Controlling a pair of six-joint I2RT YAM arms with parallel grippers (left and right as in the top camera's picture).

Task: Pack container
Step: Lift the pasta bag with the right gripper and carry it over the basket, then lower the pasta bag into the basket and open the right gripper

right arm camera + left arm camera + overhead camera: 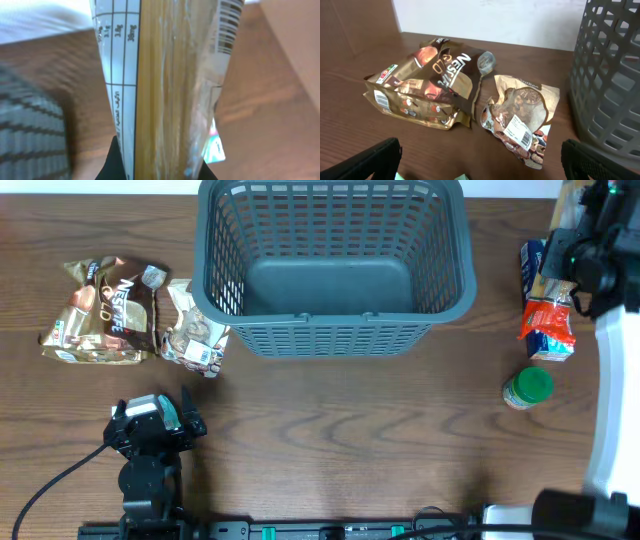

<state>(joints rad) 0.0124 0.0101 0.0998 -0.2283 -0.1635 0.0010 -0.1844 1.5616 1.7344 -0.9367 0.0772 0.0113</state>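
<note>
Container [330, 335]: dark grey plastic, slotted lattice walls, solid floor.

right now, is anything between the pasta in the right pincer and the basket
Nothing visible does. The right pincer grips the pasta packet to the right of the container, whose open top is empty. The red and blue packet lies flat close beside that path. The green-lidded jar is well clear.
</note>
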